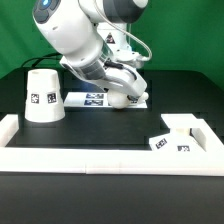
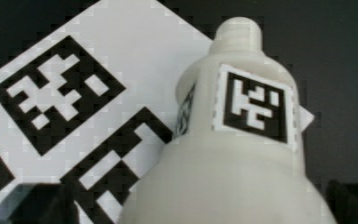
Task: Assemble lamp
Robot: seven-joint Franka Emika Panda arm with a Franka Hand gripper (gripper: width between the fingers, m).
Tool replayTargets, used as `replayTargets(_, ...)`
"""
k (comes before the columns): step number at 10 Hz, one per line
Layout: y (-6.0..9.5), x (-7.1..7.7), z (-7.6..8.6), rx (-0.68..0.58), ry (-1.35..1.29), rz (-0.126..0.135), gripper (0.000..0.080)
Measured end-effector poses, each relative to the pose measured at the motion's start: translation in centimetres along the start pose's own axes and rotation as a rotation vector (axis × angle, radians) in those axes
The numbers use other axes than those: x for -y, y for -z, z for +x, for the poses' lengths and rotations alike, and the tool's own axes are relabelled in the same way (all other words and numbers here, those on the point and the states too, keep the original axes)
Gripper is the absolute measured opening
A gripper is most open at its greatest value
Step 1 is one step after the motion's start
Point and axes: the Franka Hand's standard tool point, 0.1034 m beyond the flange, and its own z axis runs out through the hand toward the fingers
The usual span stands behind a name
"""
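The white bulb (image 2: 229, 150), with a ball top and a square tag, fills the wrist view and lies over the marker board (image 2: 69, 90). My gripper (image 1: 120, 95) is low over the marker board, with the bulb (image 1: 127, 97) between its fingers. The jaws stand open: a strip of the marker board shows between one dark finger (image 2: 2, 205) and the bulb's side. The cone-shaped shade (image 1: 42, 96) stands upright at the exterior view's left. The small square base block (image 1: 176, 136) sits at the exterior view's right, near the rail.
White border rails (image 1: 90, 157) run along the front and both sides of the black table. The marker board (image 1: 95, 98) lies behind the middle, partly under the arm. The arm's body hides the back centre.
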Motion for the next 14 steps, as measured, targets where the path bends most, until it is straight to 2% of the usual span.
replayTargets(2, 0.0, 0.0, 0.0, 0.0, 0.001, 0.0, 0.0699)
replayTargets(3, 0.0, 0.0, 0.0, 0.0, 0.0, 0.0, 0.0577)
replayTargets(10, 0.0, 0.0, -0.1, 0.002, 0.003, -0.003, 0.0576)
replayTargets(12, 1.7, 0.8, -1.8, 0.017, 0.031, -0.021, 0.0577)
replayTargets(14, 4.1, 2.8, -4.5, 0.03, 0.027, -0.016, 0.0577)
